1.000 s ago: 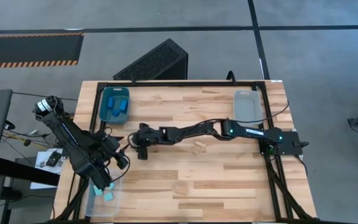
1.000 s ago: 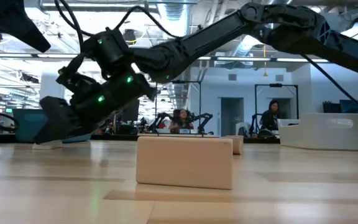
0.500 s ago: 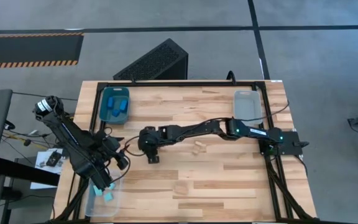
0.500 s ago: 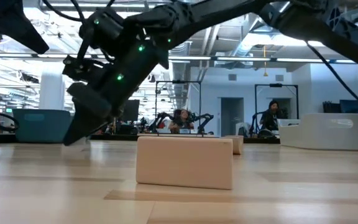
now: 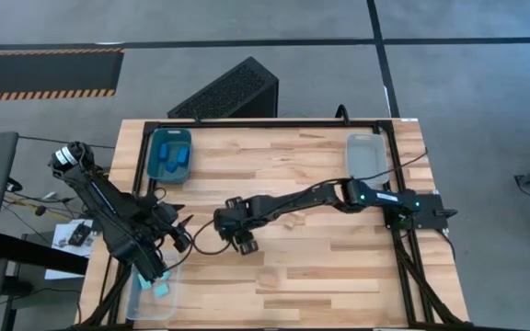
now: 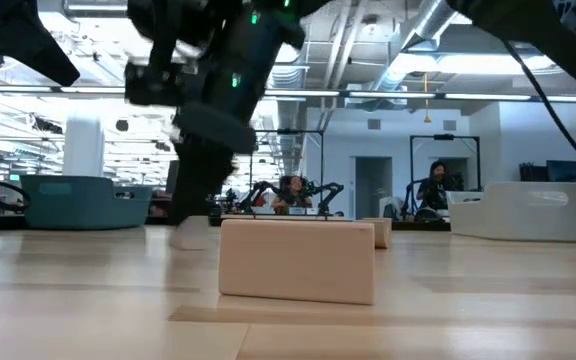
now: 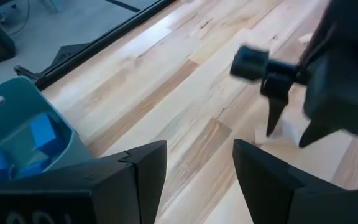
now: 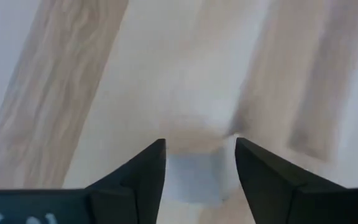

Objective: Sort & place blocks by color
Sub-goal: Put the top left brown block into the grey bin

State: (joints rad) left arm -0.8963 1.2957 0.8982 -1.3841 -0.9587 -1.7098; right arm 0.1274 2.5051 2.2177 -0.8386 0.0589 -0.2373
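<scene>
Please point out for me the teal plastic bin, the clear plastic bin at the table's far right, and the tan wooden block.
teal plastic bin [image 5: 155, 138]: high view, on its far rim.
clear plastic bin [image 5: 364, 140]: high view, on its far rim.
tan wooden block [image 6: 297, 260]: low view, on the middle of its front face.
</scene>
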